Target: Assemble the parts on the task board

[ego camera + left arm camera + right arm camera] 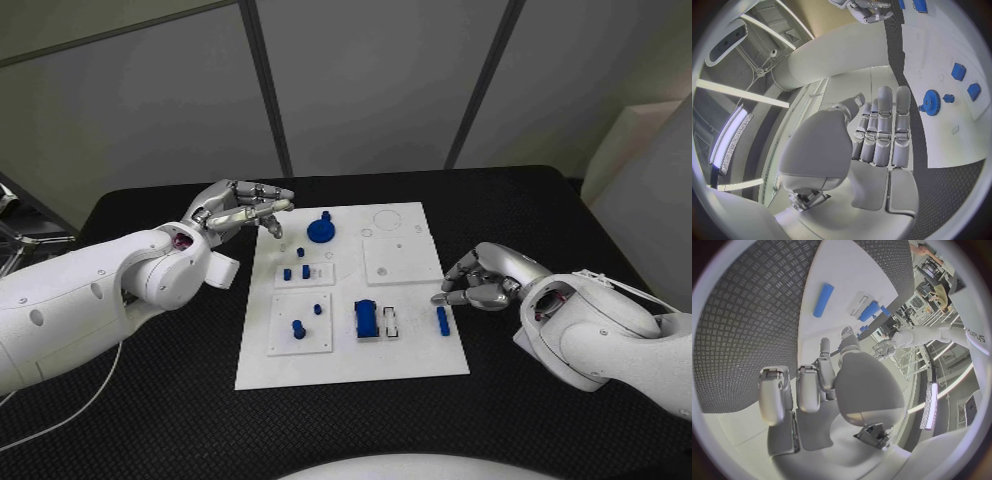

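Note:
The white task board (418, 350) lies mid-table. On it stand a blue gear (320, 231), small blue pegs (297, 272) and a blue block (368, 320); a blue bar (443, 320) lies flat near its right edge. My left hand (238, 210) hovers at the board's far left corner, fingers straight and together (882, 125), holding nothing, with the gear (931, 102) just beyond them. My right hand (483, 278) hangs over the board's right edge, fingers bent and holding nothing, a little beyond the bar (823, 300).
A raised white square plate (400, 255) sits on the board's far right part, with another (302, 322) at the near left holding pegs. Black table surface (577, 215) surrounds the board. Grey wall panels stand behind the table.

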Controlling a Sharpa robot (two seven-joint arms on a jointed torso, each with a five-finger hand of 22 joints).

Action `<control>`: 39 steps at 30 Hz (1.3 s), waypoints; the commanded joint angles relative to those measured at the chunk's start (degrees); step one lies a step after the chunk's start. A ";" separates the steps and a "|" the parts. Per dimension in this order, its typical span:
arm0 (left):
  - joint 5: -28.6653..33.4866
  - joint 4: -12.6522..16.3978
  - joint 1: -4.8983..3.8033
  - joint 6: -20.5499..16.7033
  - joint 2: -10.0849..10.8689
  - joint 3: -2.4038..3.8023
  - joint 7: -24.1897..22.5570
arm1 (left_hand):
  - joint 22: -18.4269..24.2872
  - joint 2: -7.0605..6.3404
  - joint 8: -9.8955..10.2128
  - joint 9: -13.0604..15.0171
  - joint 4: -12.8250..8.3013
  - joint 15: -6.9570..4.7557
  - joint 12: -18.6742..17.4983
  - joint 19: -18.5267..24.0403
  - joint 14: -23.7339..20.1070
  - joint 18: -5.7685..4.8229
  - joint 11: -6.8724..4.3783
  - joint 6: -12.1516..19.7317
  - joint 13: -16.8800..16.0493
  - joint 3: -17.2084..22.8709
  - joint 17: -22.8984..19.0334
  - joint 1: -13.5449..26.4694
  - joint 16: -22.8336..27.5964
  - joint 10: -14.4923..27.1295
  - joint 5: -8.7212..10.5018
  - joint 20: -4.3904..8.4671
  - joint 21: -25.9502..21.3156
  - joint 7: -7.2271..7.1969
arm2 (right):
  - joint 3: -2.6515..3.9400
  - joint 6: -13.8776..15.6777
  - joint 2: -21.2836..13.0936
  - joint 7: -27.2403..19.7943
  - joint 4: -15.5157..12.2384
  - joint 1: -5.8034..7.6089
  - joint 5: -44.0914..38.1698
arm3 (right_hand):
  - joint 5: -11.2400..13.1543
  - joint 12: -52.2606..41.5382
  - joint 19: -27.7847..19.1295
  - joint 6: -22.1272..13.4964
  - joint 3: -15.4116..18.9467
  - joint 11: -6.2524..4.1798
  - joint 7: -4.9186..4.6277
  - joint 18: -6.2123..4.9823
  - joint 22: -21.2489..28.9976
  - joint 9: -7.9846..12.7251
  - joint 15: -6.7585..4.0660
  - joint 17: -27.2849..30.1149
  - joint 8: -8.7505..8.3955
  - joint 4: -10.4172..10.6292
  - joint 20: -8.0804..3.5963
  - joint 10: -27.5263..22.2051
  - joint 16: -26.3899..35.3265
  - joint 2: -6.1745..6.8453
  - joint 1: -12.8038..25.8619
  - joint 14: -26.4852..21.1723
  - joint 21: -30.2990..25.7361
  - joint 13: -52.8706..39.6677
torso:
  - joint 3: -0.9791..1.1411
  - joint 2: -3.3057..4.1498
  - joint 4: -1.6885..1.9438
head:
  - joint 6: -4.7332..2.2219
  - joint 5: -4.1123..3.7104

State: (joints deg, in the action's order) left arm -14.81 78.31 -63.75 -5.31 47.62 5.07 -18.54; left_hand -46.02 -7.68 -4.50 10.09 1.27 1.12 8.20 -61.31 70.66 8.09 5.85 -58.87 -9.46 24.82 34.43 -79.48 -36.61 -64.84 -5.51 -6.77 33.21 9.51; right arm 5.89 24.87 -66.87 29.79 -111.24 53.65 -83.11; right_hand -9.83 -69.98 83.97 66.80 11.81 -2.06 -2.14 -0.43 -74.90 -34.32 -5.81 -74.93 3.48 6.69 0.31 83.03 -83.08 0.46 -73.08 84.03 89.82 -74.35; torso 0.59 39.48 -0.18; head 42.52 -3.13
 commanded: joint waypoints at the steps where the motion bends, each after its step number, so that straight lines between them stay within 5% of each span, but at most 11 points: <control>1: 0.25 0.17 -0.01 0.33 0.06 0.04 -0.37 | 0.13 0.19 0.24 0.13 -0.09 0.05 0.02 -0.04 -0.13 2.35 0.01 -0.03 -0.13 -0.35 -0.11 0.44 0.26 0.25 0.33 -0.35 -0.38 0.12 | 0.02 -5.03 -0.19 3.66 -0.38 0.01 -3.96 | -0.15 0.35 6.03 0.90 0.75 -0.11 0.11 0.43 -15.10 0.10 0.02 -2.51 0.42 0.44 0.37 0.24 -0.07 0.64 1.46 3.43 0.18 2.05 | -0.02 -0.08 0.07 | 0.03 -0.41; 25: 0.25 0.16 0.33 0.47 0.06 0.04 -0.41 | 0.13 0.19 0.24 0.13 -0.09 0.05 0.02 -0.04 -0.13 2.35 0.01 -0.03 -0.13 -0.35 -0.11 0.44 0.26 0.25 0.33 -0.35 -0.38 0.12 | -0.16 -10.08 1.48 7.92 0.26 -0.23 -9.80 | -0.28 0.30 6.03 2.32 1.26 -0.46 0.56 0.43 -15.10 -0.24 -0.25 -2.72 0.78 1.90 0.15 0.33 -0.14 1.00 2.65 3.47 0.18 1.93 | -0.05 -0.05 0.18 | 0.40 -0.66; 39: 0.25 0.22 0.36 0.43 0.31 0.05 -0.41 | 0.13 0.19 0.24 0.13 -0.09 0.05 0.02 -0.04 -0.13 2.35 0.01 -0.03 -0.13 -0.35 -0.11 0.44 0.26 0.25 0.33 -0.35 -0.38 0.12 | -0.18 -14.17 2.89 8.53 0.83 -1.97 -10.20 | -0.33 0.23 6.03 2.70 0.87 -0.61 0.75 0.43 -15.10 -0.40 -0.37 -2.85 0.81 1.79 0.03 0.36 -0.19 0.54 1.74 3.49 0.18 1.83 | -0.08 -0.03 0.14 | 0.62 -0.72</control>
State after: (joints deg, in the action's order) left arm -14.80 78.39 -63.33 -5.30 47.89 5.07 -18.55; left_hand -45.95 -7.68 -4.50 10.15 1.27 1.13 8.20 -61.31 70.66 8.09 5.85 -58.87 -9.52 24.82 34.39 -79.48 -36.61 -64.83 -5.51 -6.77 33.20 9.51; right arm 5.76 13.42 -64.07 37.83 -110.41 51.77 -92.54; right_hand -9.83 -69.39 83.96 69.08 12.91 -2.25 -1.52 -0.43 -74.90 -34.85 -5.82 -74.91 4.00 8.44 0.30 83.22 -83.08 1.54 -70.96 84.03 89.82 -72.47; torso 0.51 39.43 0.04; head 43.12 -3.76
